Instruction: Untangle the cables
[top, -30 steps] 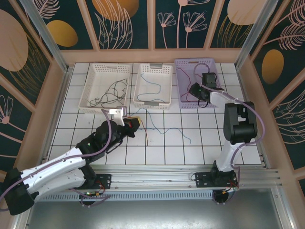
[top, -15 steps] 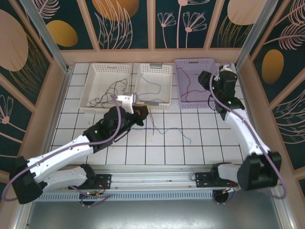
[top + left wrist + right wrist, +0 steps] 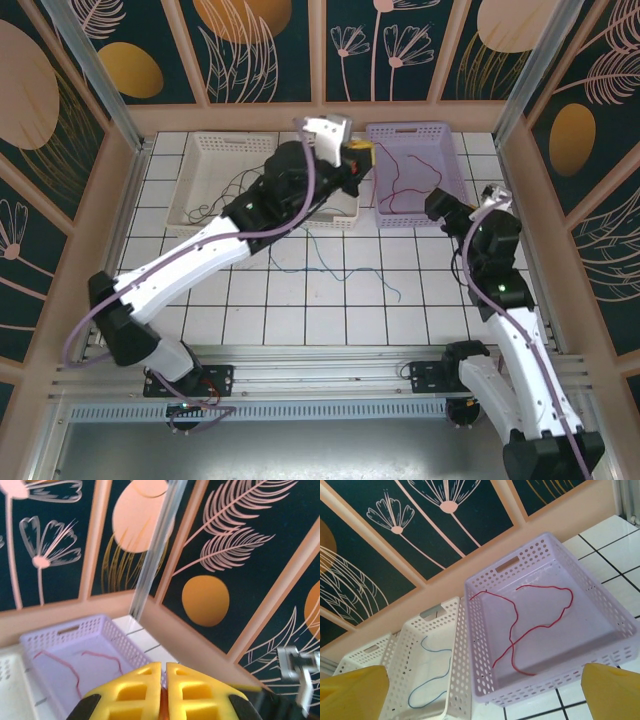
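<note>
The red cable (image 3: pixel 551 625) lies loose in the far-right lilac basket (image 3: pixel 545 690). Just near of it the right gripper (image 3: pixel 438 203) is held with jaws spread wide. The left gripper (image 3: pixel 161 680) is raised by the far baskets, jaws pressed together on another red cable. Sorting is judged part done: the held red cable must next be laid in the lilac basket.
</note>
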`<state>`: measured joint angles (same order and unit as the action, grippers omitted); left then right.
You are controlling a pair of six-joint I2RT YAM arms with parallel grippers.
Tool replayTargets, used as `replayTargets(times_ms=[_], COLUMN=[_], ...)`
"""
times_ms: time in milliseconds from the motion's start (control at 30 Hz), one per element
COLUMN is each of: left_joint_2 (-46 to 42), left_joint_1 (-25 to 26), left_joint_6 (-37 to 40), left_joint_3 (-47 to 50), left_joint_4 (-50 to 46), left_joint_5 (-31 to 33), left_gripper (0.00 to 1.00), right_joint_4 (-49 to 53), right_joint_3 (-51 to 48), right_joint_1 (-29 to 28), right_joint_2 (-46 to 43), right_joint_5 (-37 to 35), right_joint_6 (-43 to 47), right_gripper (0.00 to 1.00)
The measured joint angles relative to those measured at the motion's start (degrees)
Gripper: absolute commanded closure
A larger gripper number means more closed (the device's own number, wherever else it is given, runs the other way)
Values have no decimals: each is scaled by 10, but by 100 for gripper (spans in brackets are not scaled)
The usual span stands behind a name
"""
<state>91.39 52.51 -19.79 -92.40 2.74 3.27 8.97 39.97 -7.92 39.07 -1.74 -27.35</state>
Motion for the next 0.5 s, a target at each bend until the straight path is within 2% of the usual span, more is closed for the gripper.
replayTargets(times_ms=[200, 367, 500], left_joint_2=[158, 316, 400], left_joint_1=[0, 0, 0], left_joint_6=[24, 26, 26], left_joint_3=[-175, -355, -431], left_joint_4=[-4, -21, -21], left_joint_5=[-46, -76, -80], left_gripper=[100, 100, 100], right_joint_4=[51, 100, 130], right_joint_3=[-16, -19, -19], right_joint_1=[0, 0, 0], right_joint_2=[-119, -196, -236], right_joint_5=[-15, -60, -74], right_joint_6=[0, 2, 2], right_gripper=[1, 1, 1])
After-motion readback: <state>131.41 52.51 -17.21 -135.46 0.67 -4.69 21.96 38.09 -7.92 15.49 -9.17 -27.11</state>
